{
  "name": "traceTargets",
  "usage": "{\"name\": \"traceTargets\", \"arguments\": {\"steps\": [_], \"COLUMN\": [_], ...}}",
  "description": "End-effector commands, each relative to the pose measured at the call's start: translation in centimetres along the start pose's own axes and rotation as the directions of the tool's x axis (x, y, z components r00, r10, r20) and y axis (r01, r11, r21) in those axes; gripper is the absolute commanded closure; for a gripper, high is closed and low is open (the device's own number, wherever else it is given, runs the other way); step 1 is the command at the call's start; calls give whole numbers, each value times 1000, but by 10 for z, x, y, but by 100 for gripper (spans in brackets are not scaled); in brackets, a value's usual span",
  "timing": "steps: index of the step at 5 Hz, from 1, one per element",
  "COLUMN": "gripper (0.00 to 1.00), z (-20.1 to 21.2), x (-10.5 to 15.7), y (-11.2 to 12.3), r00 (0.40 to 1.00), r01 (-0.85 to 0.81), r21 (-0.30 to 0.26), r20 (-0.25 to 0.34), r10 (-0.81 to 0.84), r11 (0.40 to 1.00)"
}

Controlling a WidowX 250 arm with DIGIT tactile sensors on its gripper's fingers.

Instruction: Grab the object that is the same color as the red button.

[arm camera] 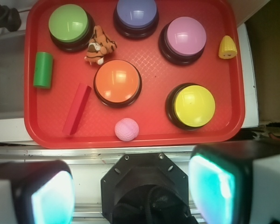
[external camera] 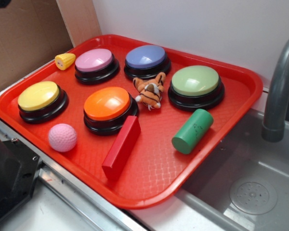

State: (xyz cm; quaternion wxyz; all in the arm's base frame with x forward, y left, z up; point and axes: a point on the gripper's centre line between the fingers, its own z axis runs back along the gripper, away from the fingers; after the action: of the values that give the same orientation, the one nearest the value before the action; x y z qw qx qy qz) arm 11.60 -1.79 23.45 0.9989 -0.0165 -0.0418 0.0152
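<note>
Tray: the red tray (external camera: 233,77) carries everything; its raised rim runs all round, and in the exterior view its right corner overhangs the grey sink (external camera: 260,187) beside the faucet (external camera: 279,91).
Red block: the red block (external camera: 121,147) (arm camera: 77,109) lies flat near the tray's front rim, one end just beside the black base of the red button (external camera: 107,103) (arm camera: 117,80), the other end pointing toward the rim.
Neighbours: the pink ball (external camera: 62,137) (arm camera: 127,129) sits near the block on one side, the green cylinder (external camera: 192,131) (arm camera: 43,69) on the other, both apart from it.
Open room: bare tray floor shows on both long sides of the block and between it and the cylinder; the button crowds only its inner end.
Other items: yellow button (external camera: 38,95), pink button (external camera: 93,60), blue button (external camera: 145,56), green button (external camera: 195,80), toy tiger (external camera: 150,90), yellow corn piece (external camera: 65,60).
Tool: the tool (arm camera: 130,191) stands wide open and empty in the wrist view, its pads (arm camera: 51,198) spread at the bottom corners.
Block relative to tool: well apart; the tool hangs off the tray, beyond its front rim, with the block ahead of it on the side of the left-hand pad.
</note>
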Motion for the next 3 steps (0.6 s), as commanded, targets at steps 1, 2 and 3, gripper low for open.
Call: {"name": "traceTargets", "arguments": {"steps": [1, 2, 3], "gripper": [0, 0, 0], "z": [0, -21, -45], "x": [0, 5, 14], "y": [0, -13, -34], "r00": [1000, 999, 995], "r01": [0, -52, -98], "r21": [0, -4, -62], "r20": [0, -4, 24], "r10": [0, 52, 100], "r11": [1000, 999, 993]}}
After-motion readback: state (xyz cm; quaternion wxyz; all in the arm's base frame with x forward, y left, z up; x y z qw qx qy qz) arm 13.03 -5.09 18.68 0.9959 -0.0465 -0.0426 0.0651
